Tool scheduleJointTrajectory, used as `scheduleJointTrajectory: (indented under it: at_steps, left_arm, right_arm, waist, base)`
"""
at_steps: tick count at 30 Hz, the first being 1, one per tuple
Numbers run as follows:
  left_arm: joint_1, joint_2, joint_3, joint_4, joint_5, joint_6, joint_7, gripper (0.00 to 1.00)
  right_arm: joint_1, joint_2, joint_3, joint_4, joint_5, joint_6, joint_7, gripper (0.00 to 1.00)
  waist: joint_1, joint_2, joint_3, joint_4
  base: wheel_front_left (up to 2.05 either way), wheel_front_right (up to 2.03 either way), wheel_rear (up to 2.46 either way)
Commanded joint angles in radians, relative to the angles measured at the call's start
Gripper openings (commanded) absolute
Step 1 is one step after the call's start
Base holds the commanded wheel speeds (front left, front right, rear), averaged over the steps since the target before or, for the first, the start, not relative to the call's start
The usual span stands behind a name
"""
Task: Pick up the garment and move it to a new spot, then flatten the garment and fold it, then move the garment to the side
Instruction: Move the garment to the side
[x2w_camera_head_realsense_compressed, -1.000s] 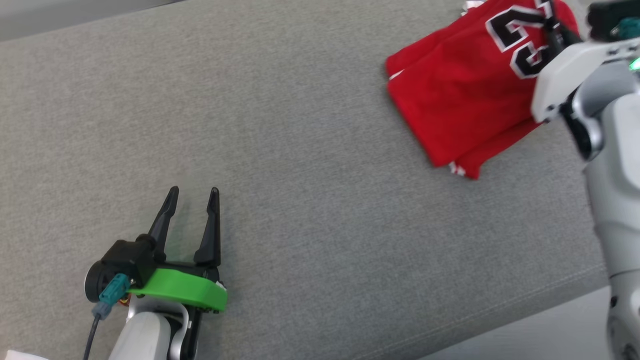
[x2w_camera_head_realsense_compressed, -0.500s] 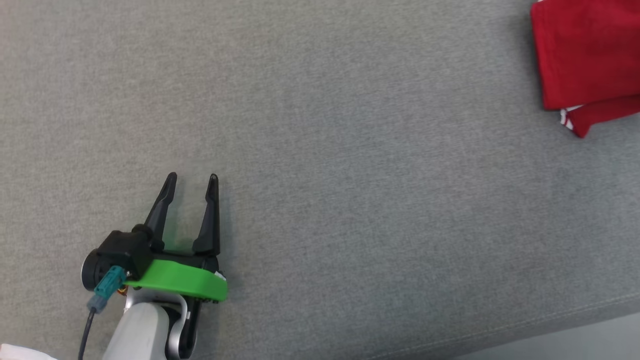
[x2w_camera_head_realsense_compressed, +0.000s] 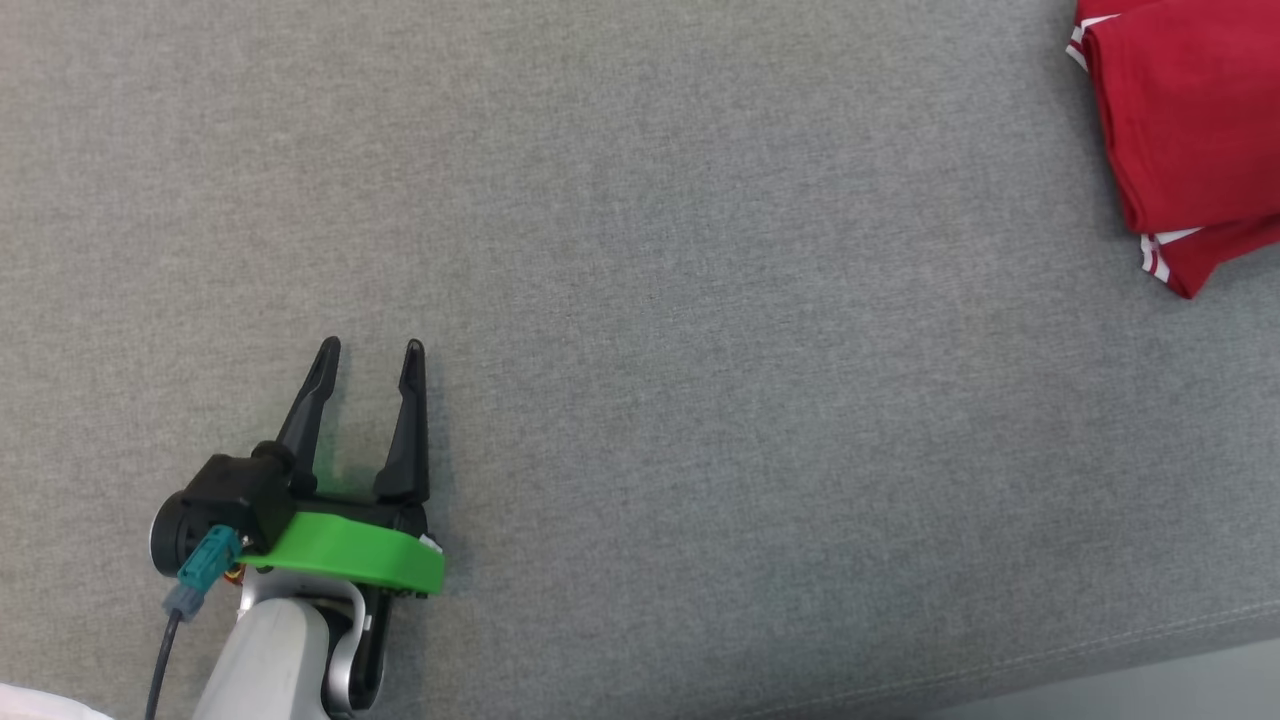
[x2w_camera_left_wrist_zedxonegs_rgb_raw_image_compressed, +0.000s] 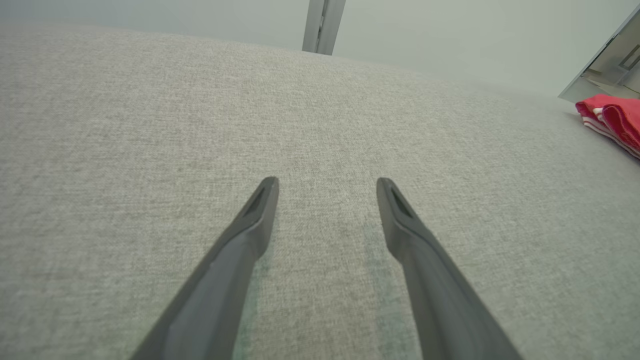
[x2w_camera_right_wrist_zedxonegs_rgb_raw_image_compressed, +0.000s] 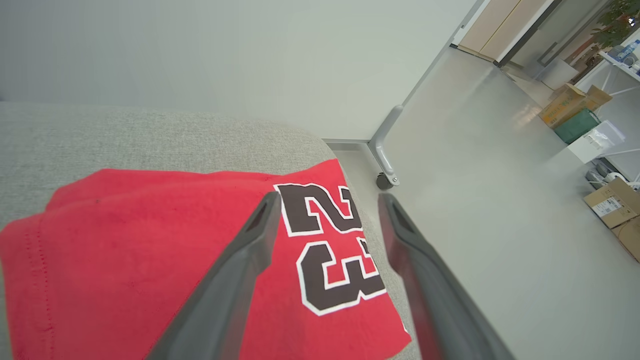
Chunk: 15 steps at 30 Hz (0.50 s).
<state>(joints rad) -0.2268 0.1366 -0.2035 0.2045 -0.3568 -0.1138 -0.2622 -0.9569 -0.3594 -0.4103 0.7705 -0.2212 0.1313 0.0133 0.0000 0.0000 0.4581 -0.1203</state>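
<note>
Red garment (x2w_camera_head_realsense_compressed: 1190, 120) lies folded on the grey fabric counter (x2w_camera_head_realsense_compressed: 700, 300), at the top right edge of head view, white-striped trim showing at its lower corner. Right wrist view: garment (x2w_camera_right_wrist_zedxonegs_rgb_raw_image_compressed: 150, 250) is flat by the counter's (x2w_camera_right_wrist_zedxonegs_rgb_raw_image_compressed: 150, 135) edge, with a black 23 outlined in white on the end nearest that edge. Right pincer (x2w_camera_right_wrist_zedxonegs_rgb_raw_image_compressed: 328, 197) is released, its 2 fingers spread above the number, nothing between them. Left pincer (x2w_camera_head_realsense_compressed: 370, 346) is at the lower left of head view, also released and empty, well apart from the garment. Left wrist view: left pincer (x2w_camera_left_wrist_zedxonegs_rgb_raw_image_compressed: 327, 182) is low over bare counter (x2w_camera_left_wrist_zedxonegs_rgb_raw_image_compressed: 150, 100), garment (x2w_camera_left_wrist_zedxonegs_rgb_raw_image_compressed: 615, 117) far off at right. Pale floor (x2w_camera_right_wrist_zedxonegs_rgb_raw_image_compressed: 475, 150) and cardboard boxes (x2w_camera_right_wrist_zedxonegs_rgb_raw_image_compressed: 607, 202) are beyond the counter.
</note>
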Motion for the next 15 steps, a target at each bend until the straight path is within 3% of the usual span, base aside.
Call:
scheduleJointTrajectory:
  at_steps: [1, 15]
  left_arm:
    - [-0.014, 0.004, 0.001, -0.001, 0.006, 0.002, -0.003, 1.00]
    - [0.017, -0.018, 0.046, 0.007, -0.009, 0.002, -0.003, 1.00]
  right_arm:
    - [0.005, 0.010, 0.010, 0.001, -0.001, -0.001, -0.016, 1.00]
    - [0.003, 0.128, 0.170, -0.025, 0.021, -0.002, -0.168, 1.00]
  waist:
    - [0.0000, 0.0000, -0.017, -0.005]
    - [0.0000, 0.0000, -0.193, 0.034]
  base:
    - [0.00, 0.00, 0.00]
    - [0.00, 0.00, 0.00]
